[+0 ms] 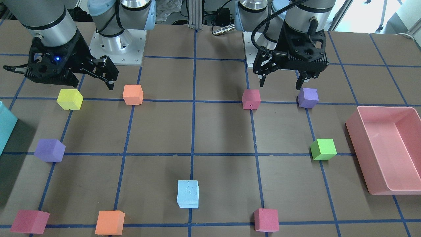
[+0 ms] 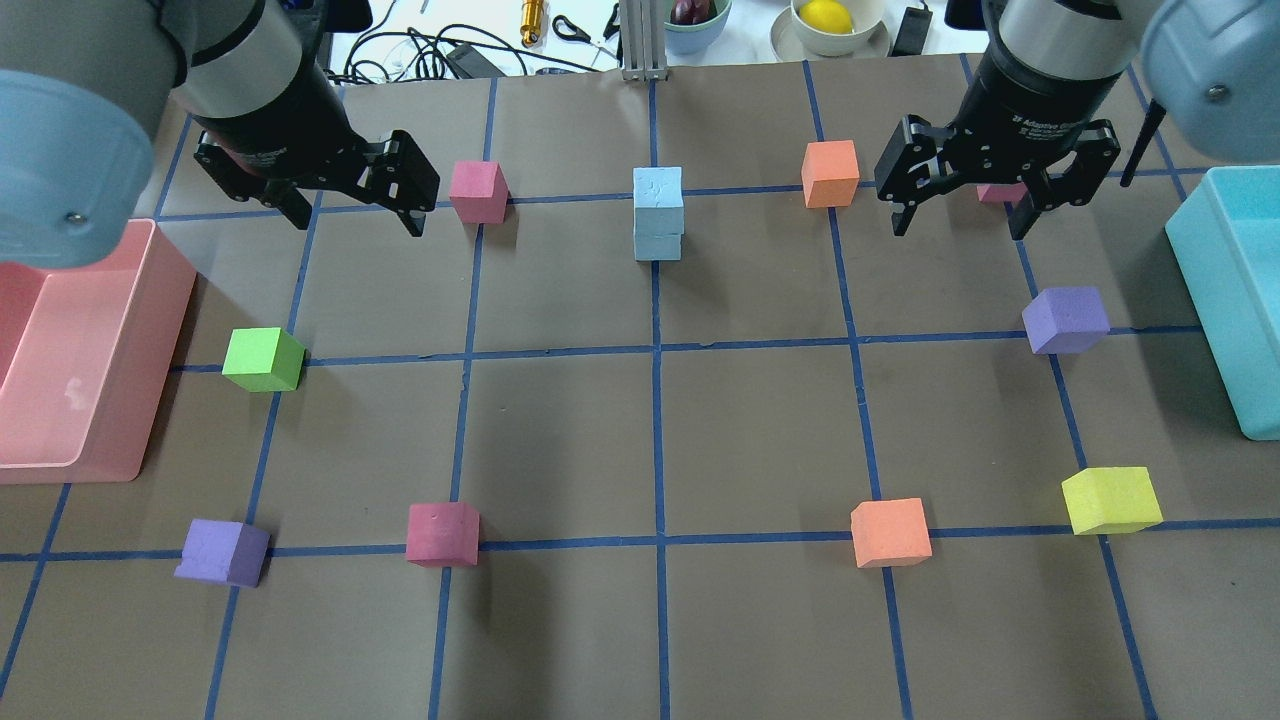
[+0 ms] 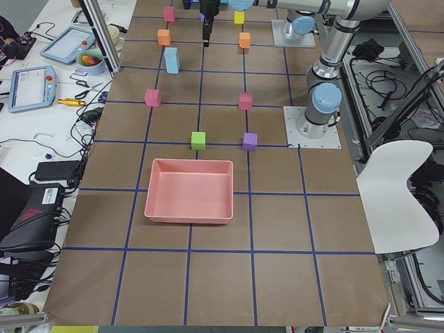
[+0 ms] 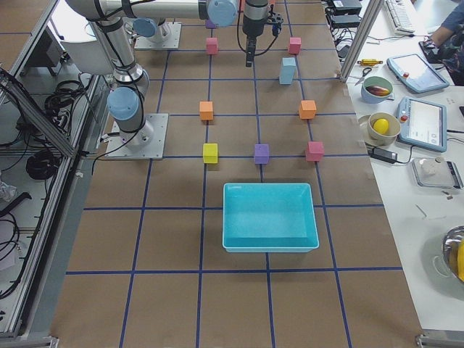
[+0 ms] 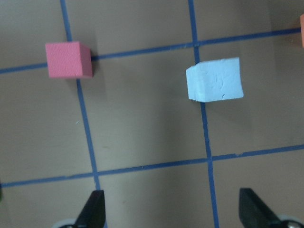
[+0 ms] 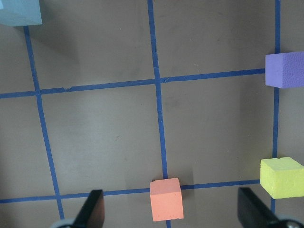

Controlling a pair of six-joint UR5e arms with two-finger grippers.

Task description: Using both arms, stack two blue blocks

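The two blue blocks stand stacked, one on the other (image 2: 658,215), at the far middle of the table on a blue tape line; the stack also shows in the front view (image 1: 188,194). My left gripper (image 2: 357,215) hovers open and empty to the stack's left, beside a pink cube (image 2: 477,191). My right gripper (image 2: 958,228) hovers open and empty to the stack's right, past an orange cube (image 2: 830,173). The left wrist view shows the stack (image 5: 214,79) ahead between its open fingers (image 5: 93,211). The right wrist view shows only a corner of the stack (image 6: 19,12).
A pink bin (image 2: 100,440) stands at the left edge and a teal bin (image 2: 1225,290) at the right edge. Green (image 2: 263,359), purple (image 2: 1066,319), yellow (image 2: 1110,499), orange (image 2: 890,532) and pink (image 2: 442,533) cubes lie scattered on the grid.
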